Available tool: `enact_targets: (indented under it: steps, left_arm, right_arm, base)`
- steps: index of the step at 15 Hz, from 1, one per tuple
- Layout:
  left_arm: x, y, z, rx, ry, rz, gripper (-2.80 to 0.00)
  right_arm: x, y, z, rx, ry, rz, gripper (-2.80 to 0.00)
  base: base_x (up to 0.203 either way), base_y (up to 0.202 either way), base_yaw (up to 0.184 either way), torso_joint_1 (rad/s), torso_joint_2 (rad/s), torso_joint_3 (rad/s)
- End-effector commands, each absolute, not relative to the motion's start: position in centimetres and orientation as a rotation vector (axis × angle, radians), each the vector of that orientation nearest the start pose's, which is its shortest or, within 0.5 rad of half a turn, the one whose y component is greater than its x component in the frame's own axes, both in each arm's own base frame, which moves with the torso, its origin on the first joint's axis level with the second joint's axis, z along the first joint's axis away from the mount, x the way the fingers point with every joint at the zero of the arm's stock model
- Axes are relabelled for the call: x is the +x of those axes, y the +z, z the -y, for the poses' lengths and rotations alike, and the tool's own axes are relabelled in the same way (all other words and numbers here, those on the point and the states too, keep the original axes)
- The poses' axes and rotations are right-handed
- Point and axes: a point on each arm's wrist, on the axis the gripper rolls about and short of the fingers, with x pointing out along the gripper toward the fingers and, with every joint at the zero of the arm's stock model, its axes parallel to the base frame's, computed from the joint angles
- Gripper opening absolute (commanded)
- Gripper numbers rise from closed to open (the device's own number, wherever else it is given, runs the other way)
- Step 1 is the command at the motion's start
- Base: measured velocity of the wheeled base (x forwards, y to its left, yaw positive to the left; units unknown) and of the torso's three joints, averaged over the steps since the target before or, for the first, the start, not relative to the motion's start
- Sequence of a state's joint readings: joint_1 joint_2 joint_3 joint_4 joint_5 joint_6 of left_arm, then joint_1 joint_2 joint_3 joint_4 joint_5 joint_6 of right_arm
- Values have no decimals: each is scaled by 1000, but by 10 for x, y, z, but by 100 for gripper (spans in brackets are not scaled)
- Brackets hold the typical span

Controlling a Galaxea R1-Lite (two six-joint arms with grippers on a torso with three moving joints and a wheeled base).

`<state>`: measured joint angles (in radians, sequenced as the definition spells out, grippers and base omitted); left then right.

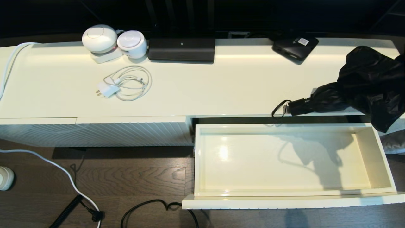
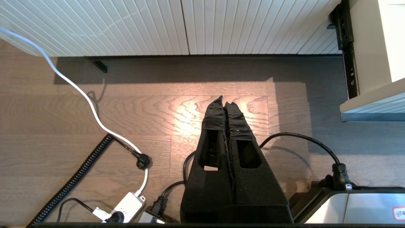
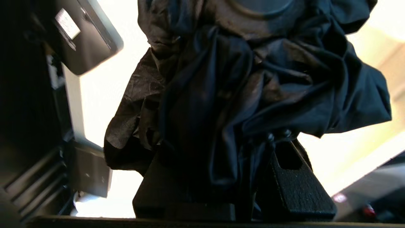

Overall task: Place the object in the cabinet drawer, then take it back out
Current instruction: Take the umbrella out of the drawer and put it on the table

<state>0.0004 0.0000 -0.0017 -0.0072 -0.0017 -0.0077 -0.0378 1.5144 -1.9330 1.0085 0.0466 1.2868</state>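
Umbrella (image 1: 364,82): at surface's right front edge, clamped in right gripper (image 3: 234,177) jaws. Drawer (image 1: 384,158): open, empty. Left gripper (image 2: 226,104): parked, jaws together. You carry umbrella back, lower onto surface.

Left hand (image 2: 225,103) low, fingers pressed together; right hand (image 3: 221,177) closed, fingers clamped on black fabric.

Two white round devices (image 1: 114,41), coiled white charger cable (image 1: 126,84), black rectangular device (image 1: 182,49), stickered flat black box (image 1: 295,46).
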Motion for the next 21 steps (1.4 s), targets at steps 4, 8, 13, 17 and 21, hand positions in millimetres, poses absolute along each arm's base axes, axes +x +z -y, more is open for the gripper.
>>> enact_targets:
  steps: [4,8,13,17,21]
  left_arm:
    - [-23,77,0,-8,-1,9,-280]
    - [-23,77,0,-8,0,9,-280]
    - [-23,77,0,-8,0,9,-280]
    - [-23,77,0,-8,0,9,-280]
    - [-23,77,0,-8,0,9,-280]
  right_arm:
    - [225,382,15,1292,-351,-433,-280]
    - [246,379,17,1297,-321,-398,-280]
    - [259,371,19,1296,-350,-407,0]
    - [254,375,19,1288,-340,-392,0]
    - [231,389,17,1172,-288,-358,0]
  base:
    - [0,0,0,0,0,0]
    - [0,0,0,0,0,0]
    - [0,0,0,0,0,0]
    - [0,0,0,0,0,0]
    - [0,0,0,0,0,0]
